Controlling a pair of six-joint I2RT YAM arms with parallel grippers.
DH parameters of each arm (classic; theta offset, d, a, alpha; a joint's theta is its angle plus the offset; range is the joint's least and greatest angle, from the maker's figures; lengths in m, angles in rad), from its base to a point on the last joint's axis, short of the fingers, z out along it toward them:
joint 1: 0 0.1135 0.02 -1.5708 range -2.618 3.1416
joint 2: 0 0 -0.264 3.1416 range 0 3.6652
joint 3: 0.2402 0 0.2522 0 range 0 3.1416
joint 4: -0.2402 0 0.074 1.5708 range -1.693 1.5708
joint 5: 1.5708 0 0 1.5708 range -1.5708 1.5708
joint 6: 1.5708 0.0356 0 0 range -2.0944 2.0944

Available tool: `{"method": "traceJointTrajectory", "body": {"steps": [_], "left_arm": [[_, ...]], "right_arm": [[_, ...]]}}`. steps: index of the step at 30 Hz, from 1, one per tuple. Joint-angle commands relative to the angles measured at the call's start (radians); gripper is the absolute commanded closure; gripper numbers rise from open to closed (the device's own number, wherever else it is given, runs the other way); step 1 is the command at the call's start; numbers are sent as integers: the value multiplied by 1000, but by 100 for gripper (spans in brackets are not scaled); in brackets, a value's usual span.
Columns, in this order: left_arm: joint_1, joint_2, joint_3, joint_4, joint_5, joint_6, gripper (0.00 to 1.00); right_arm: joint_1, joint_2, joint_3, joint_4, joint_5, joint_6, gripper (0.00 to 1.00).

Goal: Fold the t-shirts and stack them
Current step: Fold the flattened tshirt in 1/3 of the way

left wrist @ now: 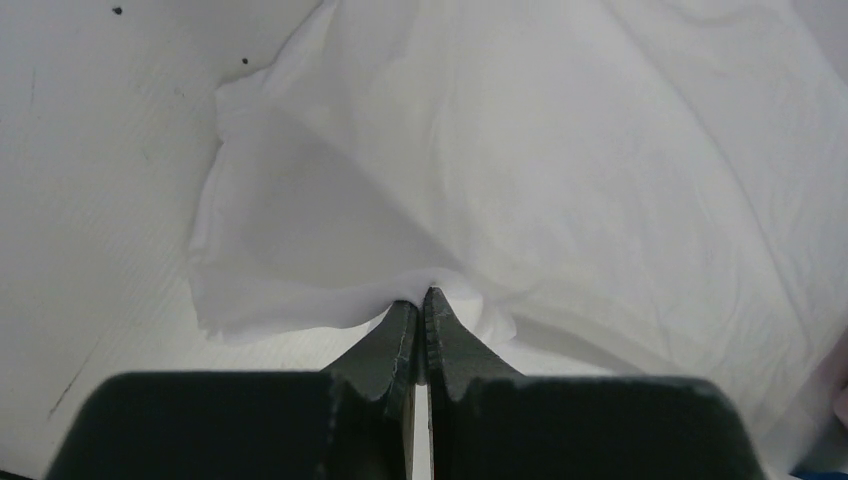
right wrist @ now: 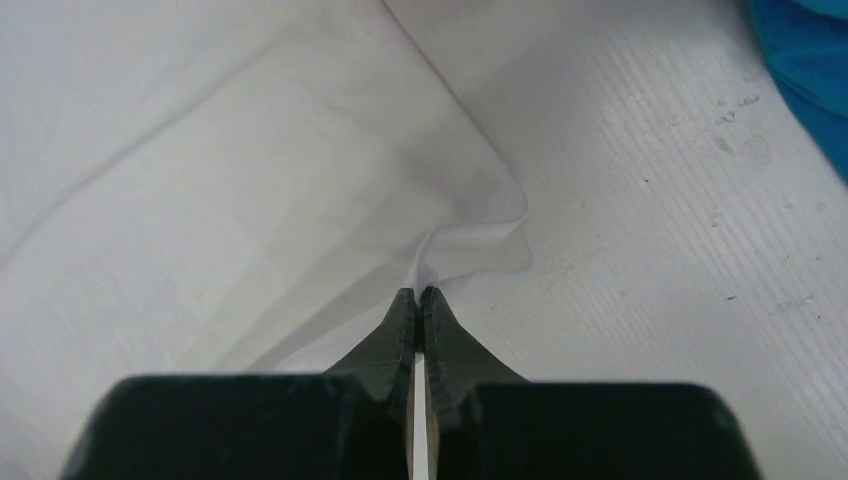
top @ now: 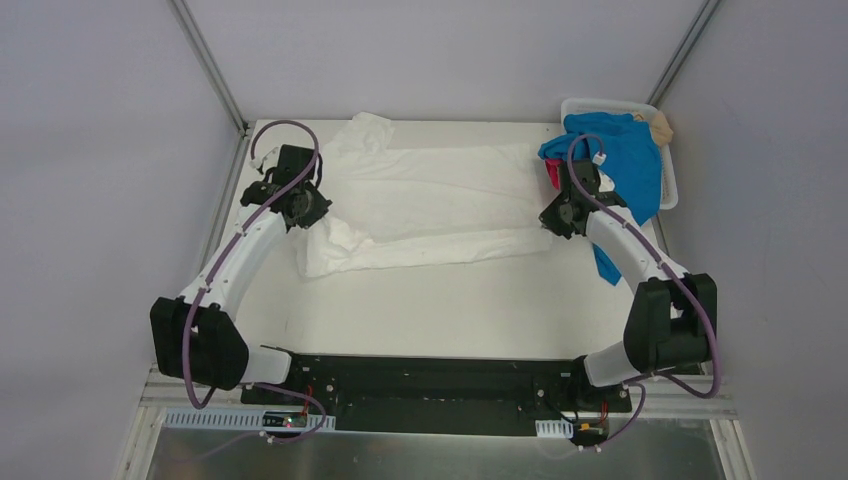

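Note:
A white t-shirt (top: 430,205) lies spread across the middle of the table, plain side up, no print showing. My left gripper (top: 318,212) is shut on its left edge; in the left wrist view the cloth (left wrist: 420,200) bunches at the fingertips of that gripper (left wrist: 422,296). My right gripper (top: 549,222) is shut on the shirt's right edge; the right wrist view shows the pinched fold (right wrist: 470,235) at that gripper (right wrist: 418,294). A bright blue t-shirt (top: 625,160) spills from the basket at the back right, with a magenta-pink one (top: 551,174) and a tan one (top: 660,125) partly hidden.
The white slotted basket (top: 668,175) stands at the table's back right corner. The blue cloth hangs over its front rim onto the table behind my right arm. Grey walls enclose the table on the left, back and right.

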Motion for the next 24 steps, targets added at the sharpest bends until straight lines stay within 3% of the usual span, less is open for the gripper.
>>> {"method": "traceJointTrajectory", "body": {"steps": [1, 24], "left_arm": [[9, 58, 85, 50, -22, 96, 100], [63, 553, 520, 95, -6, 380, 97]], "right_arm": [[-13, 46, 74, 10, -5, -30, 100], [-42, 316, 238, 141, -17, -129, 100]]}}
